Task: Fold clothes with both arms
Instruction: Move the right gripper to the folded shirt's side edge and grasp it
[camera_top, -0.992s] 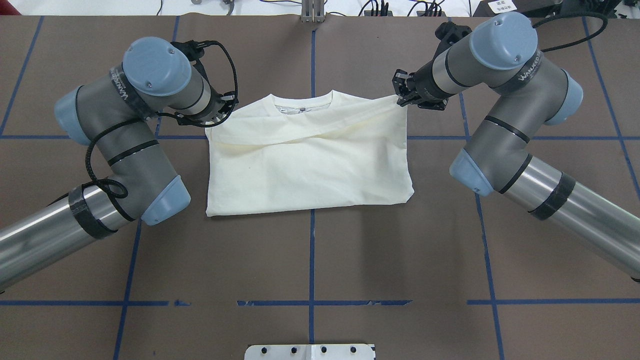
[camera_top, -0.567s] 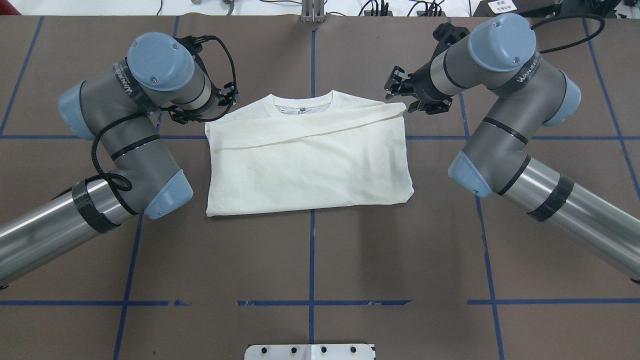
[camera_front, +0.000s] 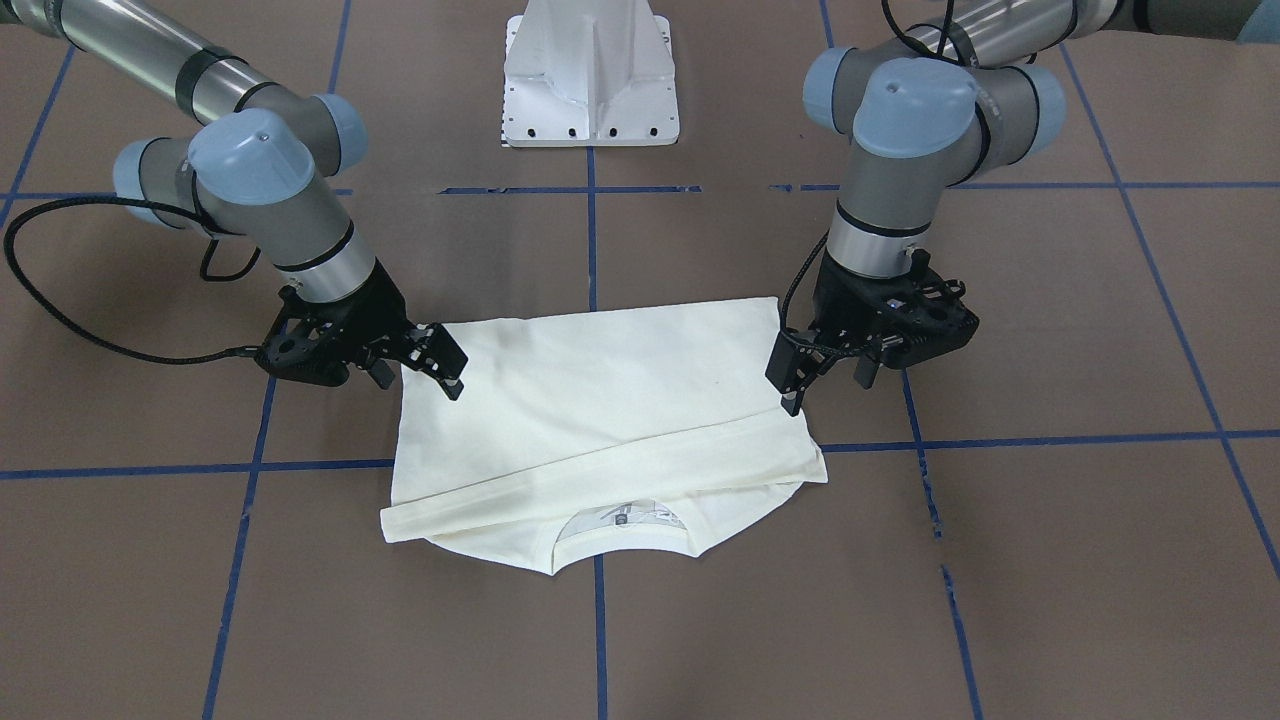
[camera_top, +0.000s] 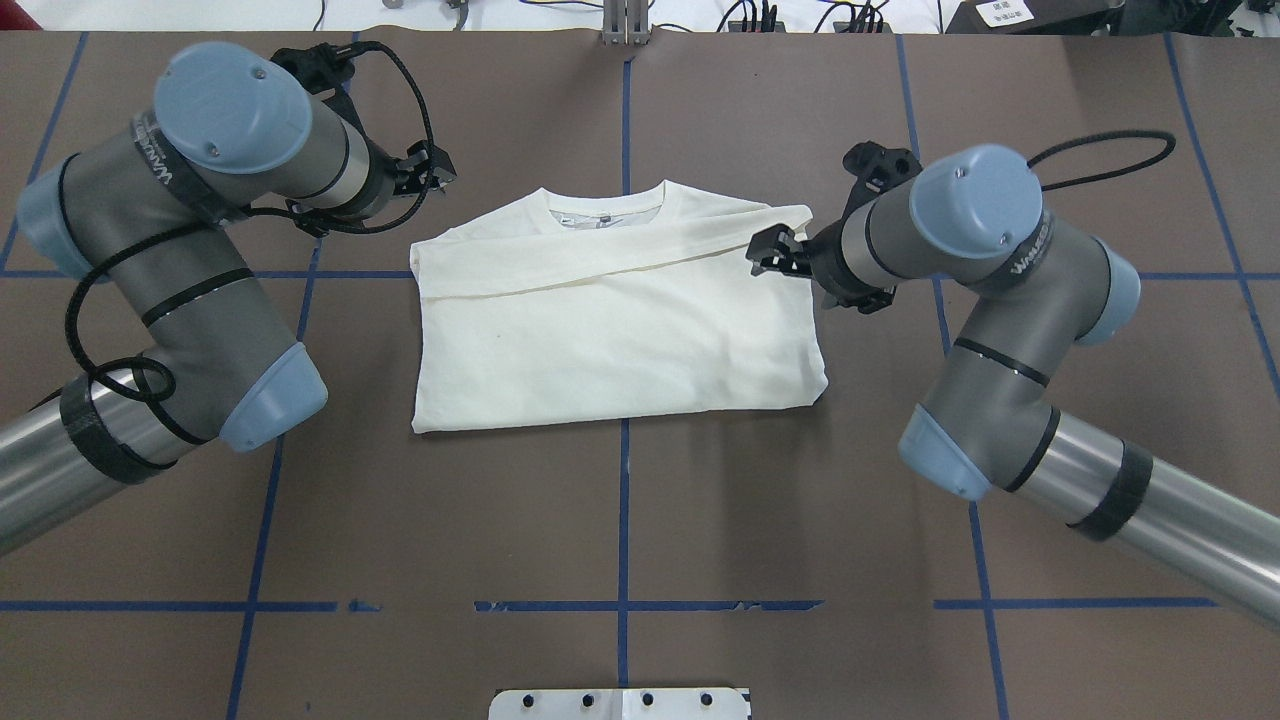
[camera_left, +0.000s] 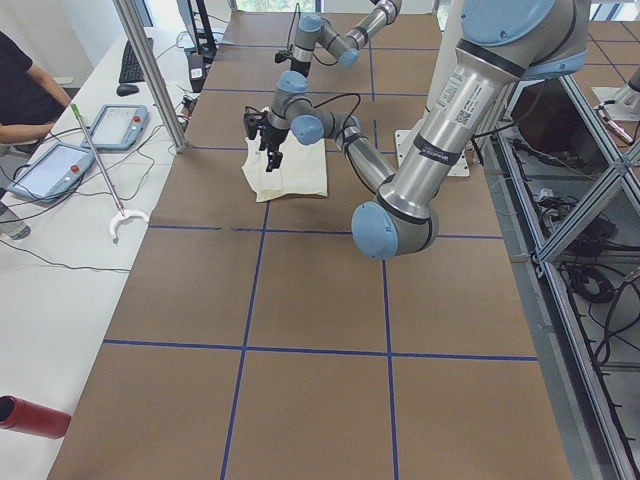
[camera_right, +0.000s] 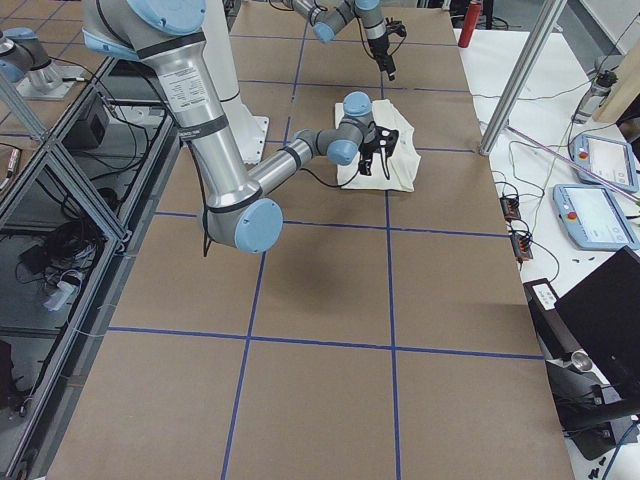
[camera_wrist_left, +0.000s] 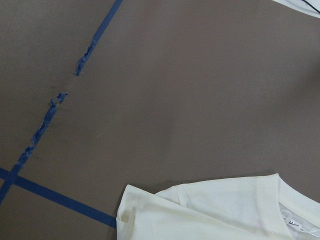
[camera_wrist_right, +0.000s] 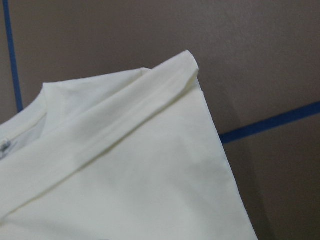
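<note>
The clothes, one cream T-shirt (camera_top: 620, 330), lie folded into a rectangle with the plain back up. The collar (camera_front: 620, 522) is on the far side and the hem end is folded slantwise across. My left gripper (camera_top: 428, 175) hangs open and empty off the far left corner, clear of the cloth; from the front view this gripper (camera_front: 828, 390) stands beside the shirt's edge. My right gripper (camera_top: 790, 268) is open and empty just over the right edge, seen from above. Neither wrist view shows fingers; the right one looks down on the shirt's shoulder corner (camera_wrist_right: 170, 80).
Brown table cover (camera_top: 620, 520) with blue tape lines (camera_top: 620, 605). The white pedestal base (camera_front: 590, 80) sits at the near edge. Beside the far edge in the left side view a person (camera_left: 20, 90) sits at a white bench with tablets (camera_left: 115, 125); a red cylinder (camera_left: 30, 415) lies there.
My right gripper let go of the shirt's far right corner, the hem end settled flat, and it moved nearer along the right edge. The left gripper drew back from the far left corner.
</note>
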